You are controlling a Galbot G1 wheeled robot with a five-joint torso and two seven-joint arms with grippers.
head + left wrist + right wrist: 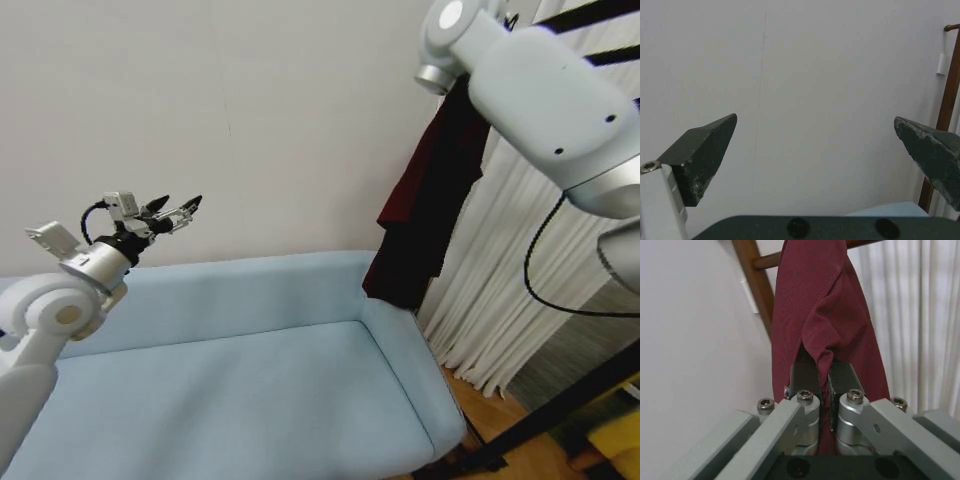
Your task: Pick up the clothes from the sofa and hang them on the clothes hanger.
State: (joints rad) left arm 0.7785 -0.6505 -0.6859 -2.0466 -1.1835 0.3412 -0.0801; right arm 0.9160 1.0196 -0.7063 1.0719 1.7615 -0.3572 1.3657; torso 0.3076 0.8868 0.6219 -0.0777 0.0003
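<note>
1. The dark red cloth (830, 305) hangs draped over a bar of the wooden rack (754, 287), off the sofa (250, 400), just past its right end and in front of the curtain (500, 250)
2. The right gripper (823, 375) is raised at the rack, its jaws pinched tight on a fold of the cloth
3. The left gripper (170, 212) is held up over the sofa's left part, facing the wall (250, 100), jaws spread wide with nothing between them
</note>
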